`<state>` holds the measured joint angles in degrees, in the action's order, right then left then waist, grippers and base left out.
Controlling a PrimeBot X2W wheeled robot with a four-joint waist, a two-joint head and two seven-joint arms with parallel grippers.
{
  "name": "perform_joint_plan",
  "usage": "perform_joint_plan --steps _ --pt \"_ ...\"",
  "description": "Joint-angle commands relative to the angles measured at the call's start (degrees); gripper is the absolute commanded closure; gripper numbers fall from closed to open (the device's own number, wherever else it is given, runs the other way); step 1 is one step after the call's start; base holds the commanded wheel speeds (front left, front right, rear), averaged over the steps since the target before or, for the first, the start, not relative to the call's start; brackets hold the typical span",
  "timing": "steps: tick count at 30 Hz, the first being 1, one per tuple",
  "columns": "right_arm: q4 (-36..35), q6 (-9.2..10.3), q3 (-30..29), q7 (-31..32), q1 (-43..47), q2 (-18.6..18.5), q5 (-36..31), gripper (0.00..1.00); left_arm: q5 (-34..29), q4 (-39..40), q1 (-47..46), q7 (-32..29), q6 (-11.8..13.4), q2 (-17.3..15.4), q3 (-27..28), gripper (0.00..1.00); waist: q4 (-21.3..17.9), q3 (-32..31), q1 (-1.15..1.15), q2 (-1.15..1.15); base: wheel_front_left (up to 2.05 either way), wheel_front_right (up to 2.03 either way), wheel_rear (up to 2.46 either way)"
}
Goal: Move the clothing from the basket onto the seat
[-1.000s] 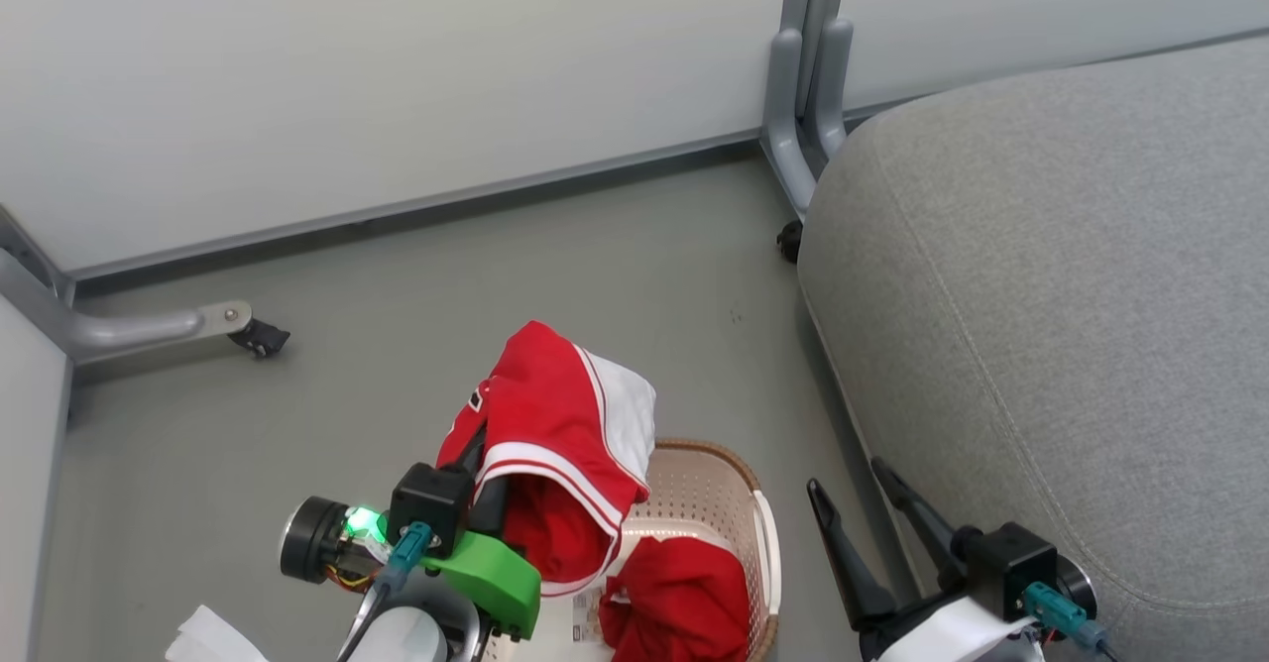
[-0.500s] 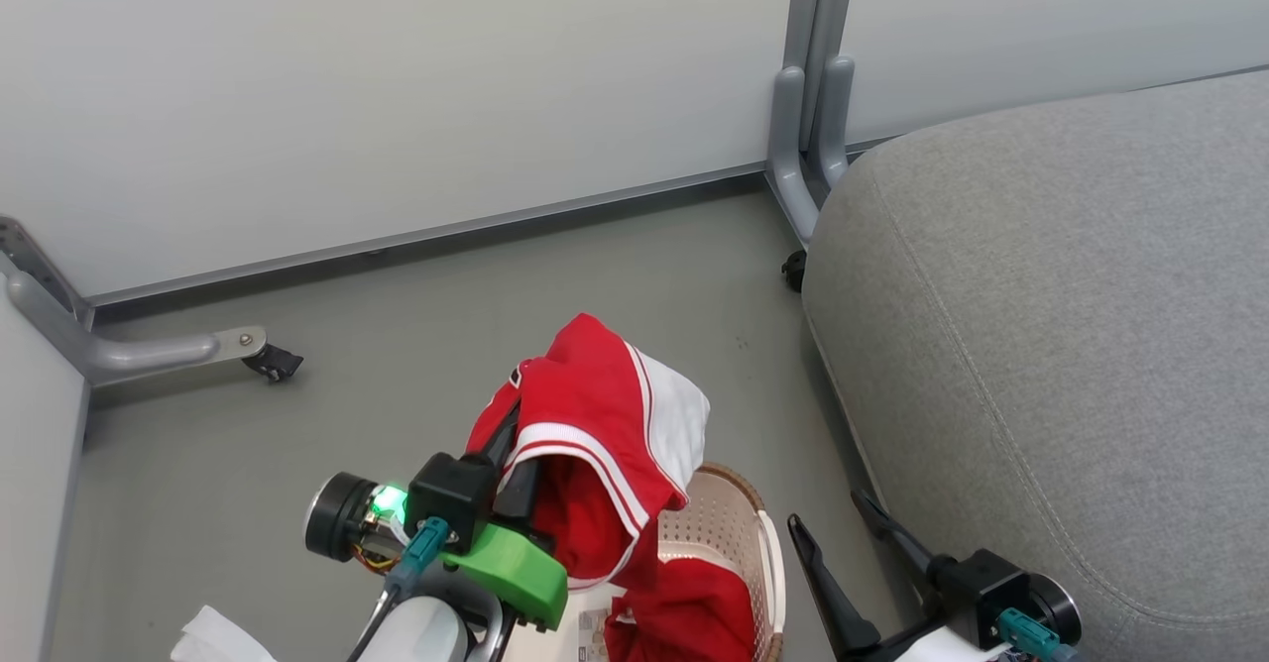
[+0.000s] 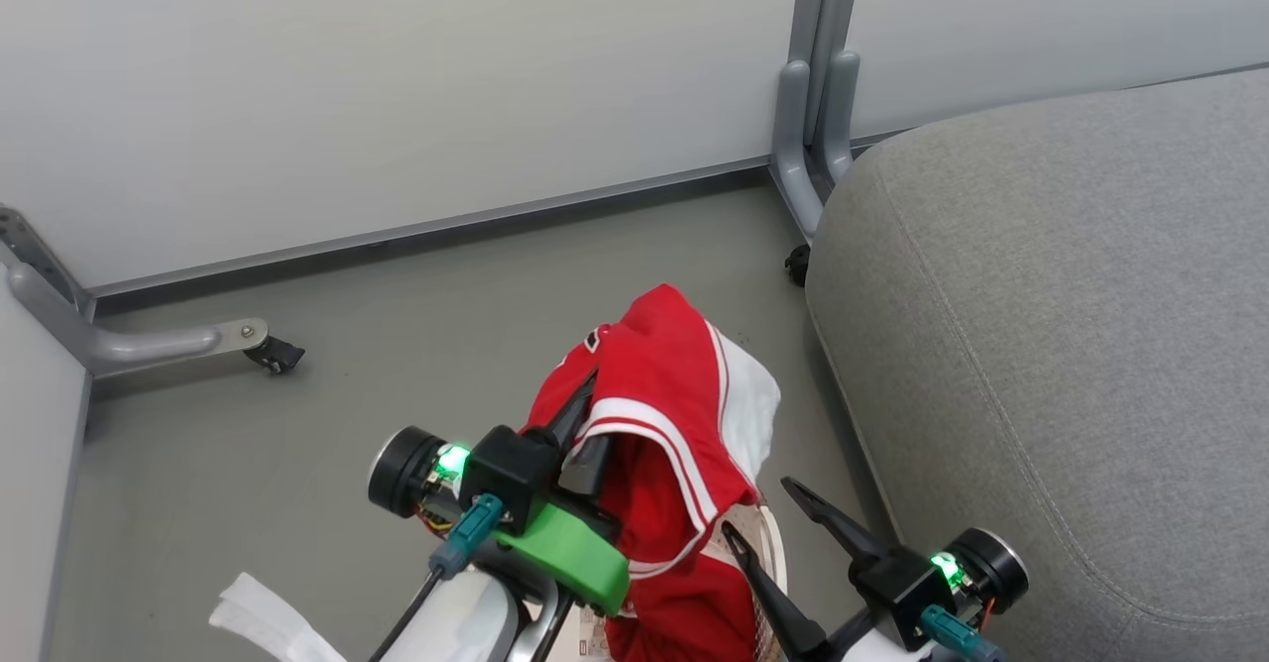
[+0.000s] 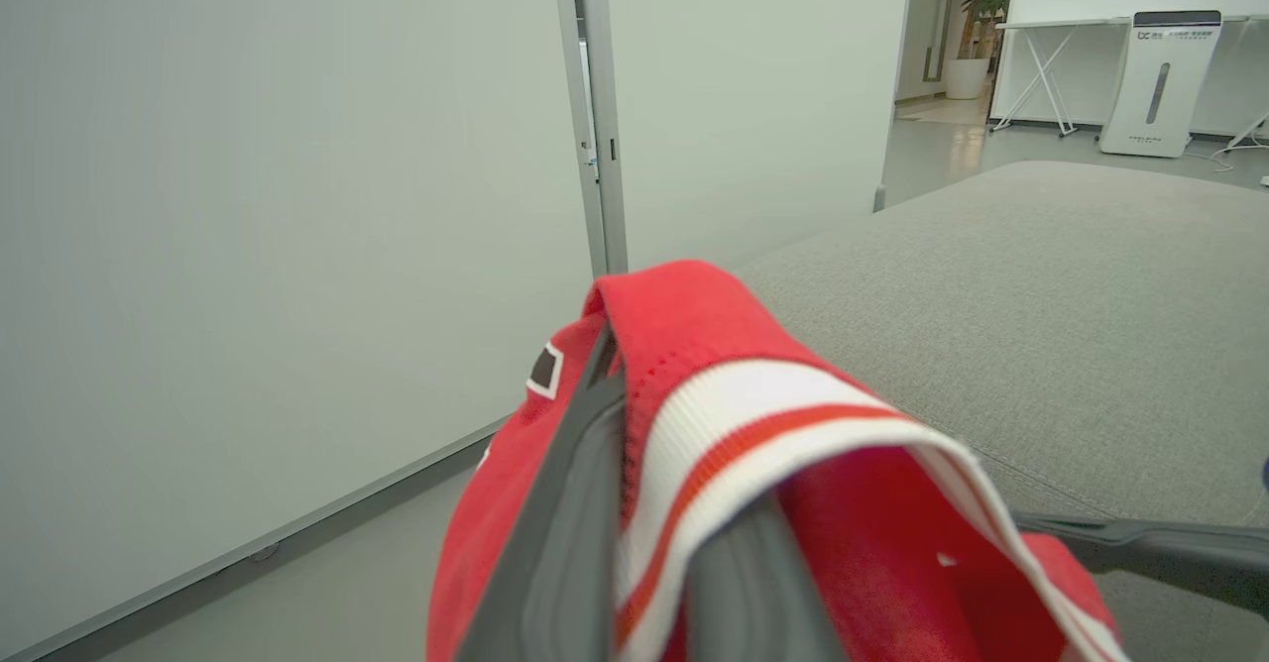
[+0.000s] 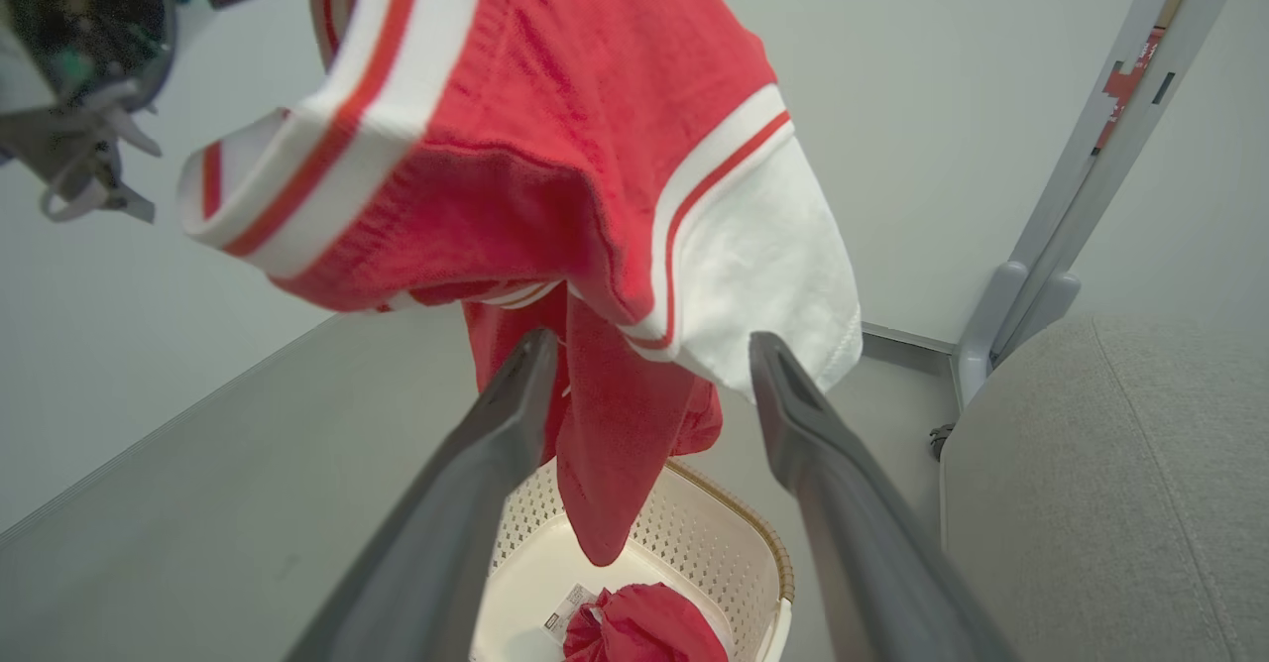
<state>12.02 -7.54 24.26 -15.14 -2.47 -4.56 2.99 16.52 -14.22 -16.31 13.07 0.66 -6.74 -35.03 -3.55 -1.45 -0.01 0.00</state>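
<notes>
In the head view, the left pincer (image 3: 592, 414) is clamped on the ribbed white-and-red trim of a red knit garment (image 3: 664, 375). The cloth drapes over its dark fingers above the basket (image 3: 768, 543), whose perforated cream wall and brown woven rim peek out beneath. The right pincer (image 3: 758, 505) sits near, to the right, jaws apart. The seat (image 3: 1041, 295), a grey woven cushion with a rounded edge and stitched seam, lies to the right.

The left wrist view shows the left pincer (image 4: 654, 464) closed on the striped band of the garment (image 4: 694, 345), with the seat (image 4: 1041, 275) beyond it.

In the right wrist view, the right pincer (image 5: 651, 345) is spread wide and grips nothing. The garment (image 5: 555, 127) hangs past its tips over the basket (image 5: 734, 533). A second red garment (image 5: 644, 627) lies bunched inside the basket beside a paper label (image 5: 567, 603).
</notes>
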Motion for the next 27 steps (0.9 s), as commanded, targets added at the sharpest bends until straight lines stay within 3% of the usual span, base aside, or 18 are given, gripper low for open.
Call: perform_joint_plan --steps 1,17,19,20,27 --pt "0.3 0.1 0.0 0.0 -1.0 -0.2 -0.9 0.0 -0.3 1.0 -1.4 -0.4 -0.4 0.2 -0.4 1.0 0.0 0.3 0.01 0.0 0.0 0.0 0.0" --pt "-0.9 0.1 -3.3 0.0 -4.0 1.5 -2.7 0.0 0.9 5.5 -1.8 -6.0 -2.8 1.5 -5.9 1.0 -0.7 2.2 0.01 0.0 0.0 0.0 0.0" --pt "-1.0 0.1 -3.3 0.0 -4.0 1.6 -2.6 0.73 1.0 5.5 -1.6 -6.4 -2.9 1.5 -6.2 1.0 -0.8 2.4 0.01 0.0 0.0 0.0 0.0" --pt "-1.0 0.1 -3.2 0.0 -4.0 1.6 -2.5 1.0 0.9 5.5 -1.5 -6.5 -2.9 1.4 -6.4 1.0 -0.8 2.4 0.01 0.0 0.0 0.0 0.0" --pt "-1.0 0.1 -3.2 0.0 -3.7 1.6 -0.2 1.0 1.4 5.0 -0.8 -7.0 -2.3 0.9 -6.7 1.0 -0.8 2.9 0.01 0.0 0.0 0.0 0.0"
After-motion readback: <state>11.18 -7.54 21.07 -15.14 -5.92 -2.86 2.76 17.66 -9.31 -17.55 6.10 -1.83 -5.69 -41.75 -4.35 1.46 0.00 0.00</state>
